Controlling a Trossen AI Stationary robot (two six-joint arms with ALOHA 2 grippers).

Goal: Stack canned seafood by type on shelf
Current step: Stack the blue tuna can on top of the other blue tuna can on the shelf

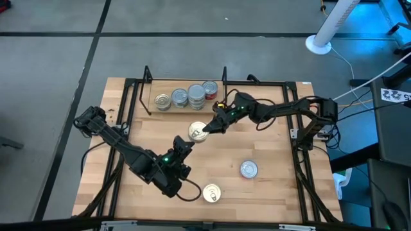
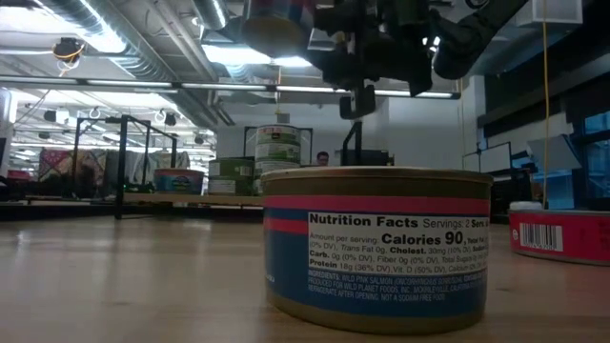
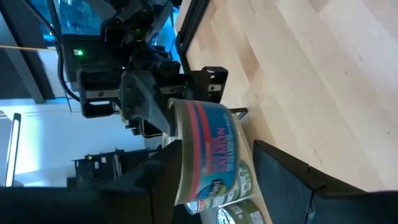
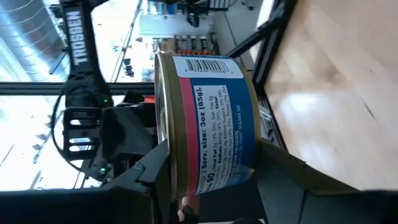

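A small can [image 1: 198,131] with a blue and red label and a gold lid hangs in the air over the middle of the table. My right gripper [image 1: 209,126] reaches it from the right. My left gripper [image 1: 187,141] reaches for it from the near left. The can fills the gap between the fingers in the right wrist view [image 4: 211,118], and is beyond the fingertips in the left wrist view [image 3: 211,155]. The shelf [image 1: 168,86] stands at the far side with several cans [image 1: 187,97] standing on its board. Two more cans [image 1: 249,169] [image 1: 212,192] rest on the tabletop. My right gripper pinches the can between its two fingers, one on the lid face [image 4: 163,155], the other on the bottom face [image 4: 256,155]. The fingers come level from the table's right. The can is tilted and clear of the table. My left gripper is part open just short of the same can. It comes slanting from the near left, opposite the other gripper. Its gap is not filled: open space shows between the can and the right finger.
A black metal frame [image 1: 128,115] runs round the tabletop. The gold-lidded can stands close before the low camera [image 2: 376,248], a red-sided one [image 2: 562,233] to its right. Bare wood lies between the two loose cans and the shelf.
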